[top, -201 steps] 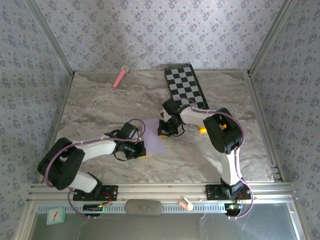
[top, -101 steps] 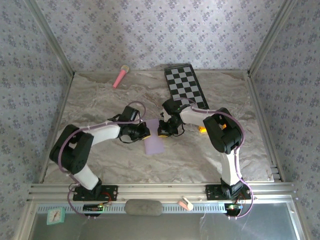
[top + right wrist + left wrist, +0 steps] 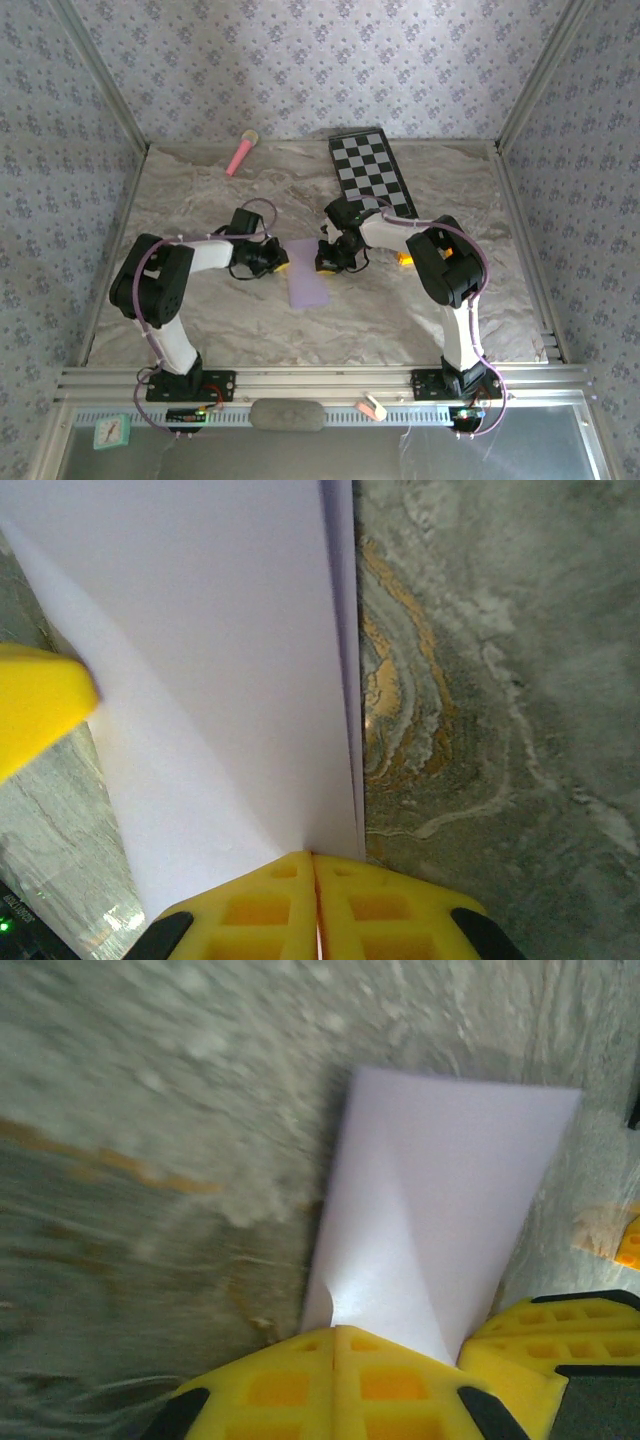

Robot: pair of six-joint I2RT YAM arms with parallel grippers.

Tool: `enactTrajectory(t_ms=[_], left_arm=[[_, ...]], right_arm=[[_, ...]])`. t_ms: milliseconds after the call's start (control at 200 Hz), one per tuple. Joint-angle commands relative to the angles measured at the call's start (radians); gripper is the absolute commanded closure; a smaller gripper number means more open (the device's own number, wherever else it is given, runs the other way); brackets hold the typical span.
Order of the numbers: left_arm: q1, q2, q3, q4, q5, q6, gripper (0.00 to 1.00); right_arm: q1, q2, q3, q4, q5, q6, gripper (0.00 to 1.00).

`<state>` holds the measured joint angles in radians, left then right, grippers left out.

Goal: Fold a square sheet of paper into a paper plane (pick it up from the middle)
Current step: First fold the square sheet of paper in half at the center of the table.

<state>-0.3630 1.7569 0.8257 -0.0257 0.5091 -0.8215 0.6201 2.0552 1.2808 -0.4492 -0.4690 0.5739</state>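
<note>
Marbled tabletop bears creased lilac paper; left claw and right claw both closed.

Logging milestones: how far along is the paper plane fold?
Done: the thin pale lilac paper sheet lies folded into a doubled rectangle with a diagonal crease. In hand: left gripper and right gripper, both shut, tips at its edges. Remaining: nose and wing folds; no dart shape yet.

Your left gripper has swung from the paper's near-left edge up to its far-left side, and that arm's elbow has moved inward and away from its base. The paper's near edge is now uncovered, and the sheet may have shifted slightly.
</note>
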Motion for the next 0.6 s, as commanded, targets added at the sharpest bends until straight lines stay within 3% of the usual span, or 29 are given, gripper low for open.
enactTrajectory(t_ms=[0,245,410,595], left_arm=[[0.072,-0.025,-0.016,-0.059,-0.076,0.051,0.93],[0.045,-0.157,0.013,-0.056,-0.013,-0.016,0.89],[-0.026,-0.201,-0.013,-0.01,-0.023,-0.132,0.79],[-0.084,-0.246,-0.053,0.014,-0.068,-0.234,0.72]], right_arm=[[-0.017,0.19,-0.124,-0.138,0.313,-0.02,0.91],[-0.017,0.145,-0.097,-0.136,0.252,0.0,0.9],[-0.019,0.044,0.005,-0.125,0.157,0.045,0.87],[-0.022,-0.118,0.052,-0.054,0.052,0.094,0.72]])
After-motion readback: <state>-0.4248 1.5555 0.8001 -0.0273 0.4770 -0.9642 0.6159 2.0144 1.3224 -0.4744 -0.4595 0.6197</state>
